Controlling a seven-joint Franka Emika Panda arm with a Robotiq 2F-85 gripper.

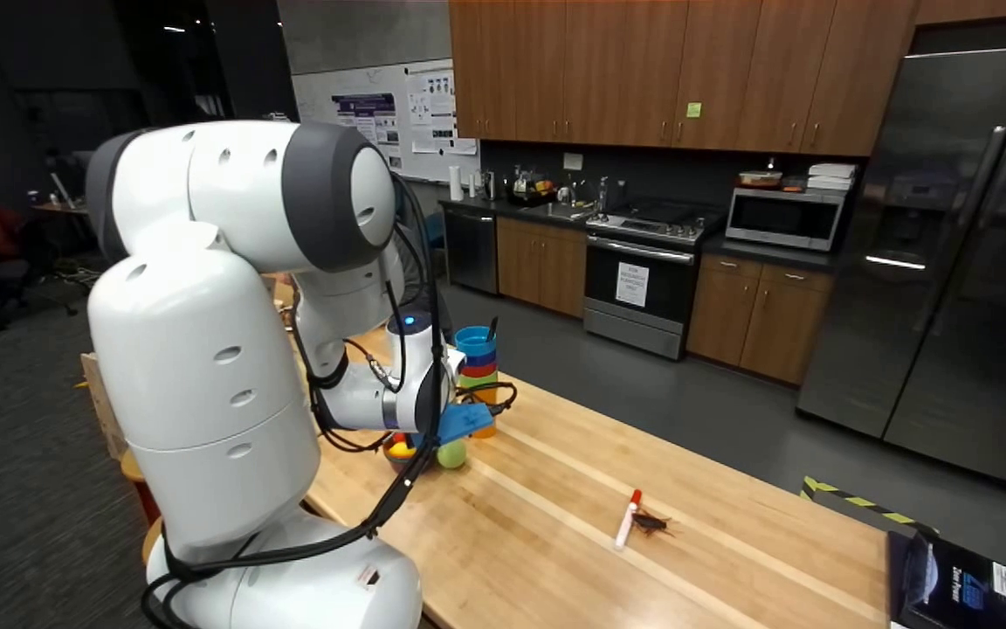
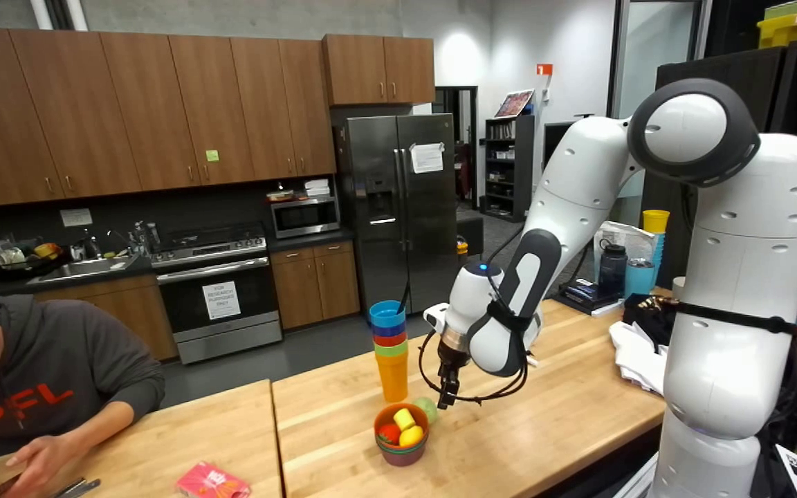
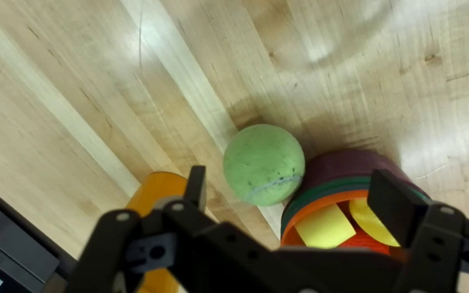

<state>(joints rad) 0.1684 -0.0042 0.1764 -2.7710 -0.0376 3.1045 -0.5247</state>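
Note:
My gripper point(image 3: 289, 185) is open and holds nothing. In an exterior view it point(image 2: 446, 400) points down above the table. A light green ball point(image 3: 264, 165), like a worn tennis ball, lies on the wood just beyond the fingertips. It also shows in both exterior views point(image 1: 451, 453) point(image 2: 427, 409). Beside the ball stands a stack of nested bowls point(image 3: 348, 165), purple outside and orange inside point(image 2: 402, 454). The bowl holds a yellow block point(image 3: 326, 228), a yellow rounded piece point(image 3: 368, 219) and a red piece point(image 2: 389, 434). The right finger partly covers the bowl in the wrist view.
A tall stack of coloured cups point(image 2: 393, 373) with a dark handle in it stands close by. On the wooden table point(image 1: 555, 559) lie a red-capped marker point(image 1: 626, 522), a dark insect-like thing point(image 1: 651, 522) and a black box point(image 1: 966, 585). A person point(image 2: 46, 373) sits near a pink packet point(image 2: 213, 481).

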